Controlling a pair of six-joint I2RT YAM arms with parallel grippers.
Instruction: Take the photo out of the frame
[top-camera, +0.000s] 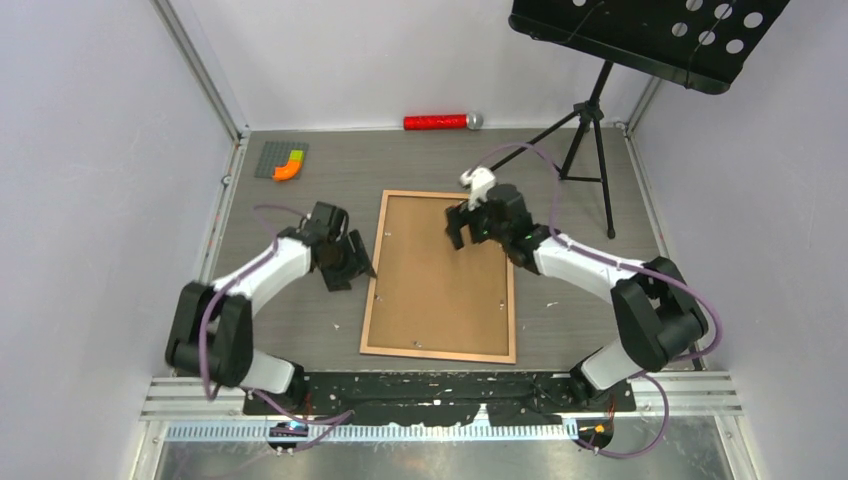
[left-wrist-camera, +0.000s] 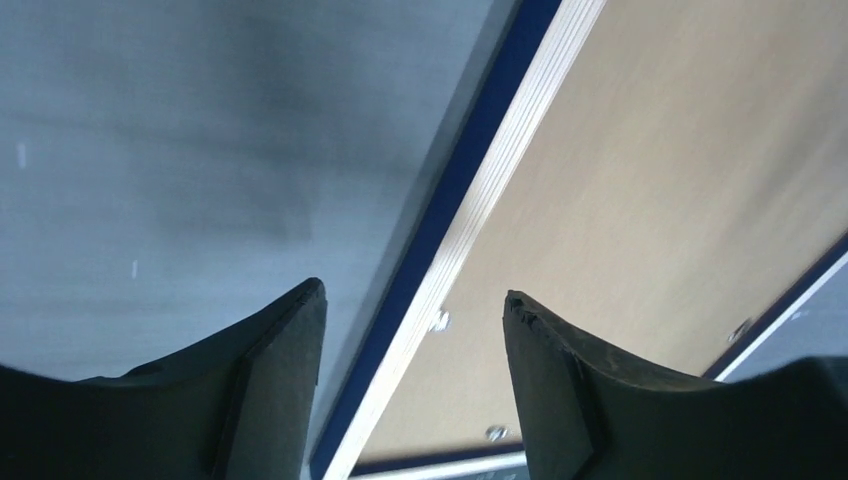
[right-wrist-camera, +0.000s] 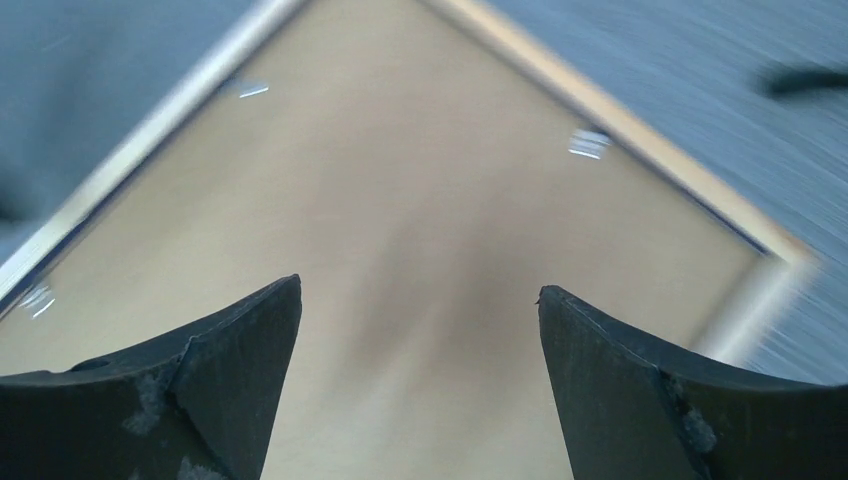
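I cannot see the photo in any view. The frame (top-camera: 438, 351) lies back-up in the middle of the bench (top-camera: 570, 310), and a plain brown backing board (top-camera: 440, 275) fills it from rail to rail. From above its rails look pale; only my left wrist camera shows dark blue along the outer edge. Small metal tabs (left-wrist-camera: 440, 320) sit where board meets rail, too small to read clearly. My right wrist view is blurred, so the frame's corner and the tabs there are smeared streaks.

My left gripper (top-camera: 358, 272) is at the frame's left rail, about halfway along it, with the forearm reaching in from the left. Its fingers are spread apart and hold nothing. In the wrist view the rail runs up between them, but I cannot tell whether they touch it. My right gripper (top-camera: 463, 236) hangs over the backing board near the frame's far right corner, its elbow bent out to the right of the frame. Its fingers are also apart and empty.

The bench is dull grey and walled with white panels. Beyond the frame's far edge a red cylinder (top-camera: 437, 122) with a silver end lies against the back wall. Far left of the frame is a grey plate (top-camera: 270, 160) carrying orange and green pieces. Far right of the frame is a black music stand (top-camera: 600, 150), its tray cut off at the top.
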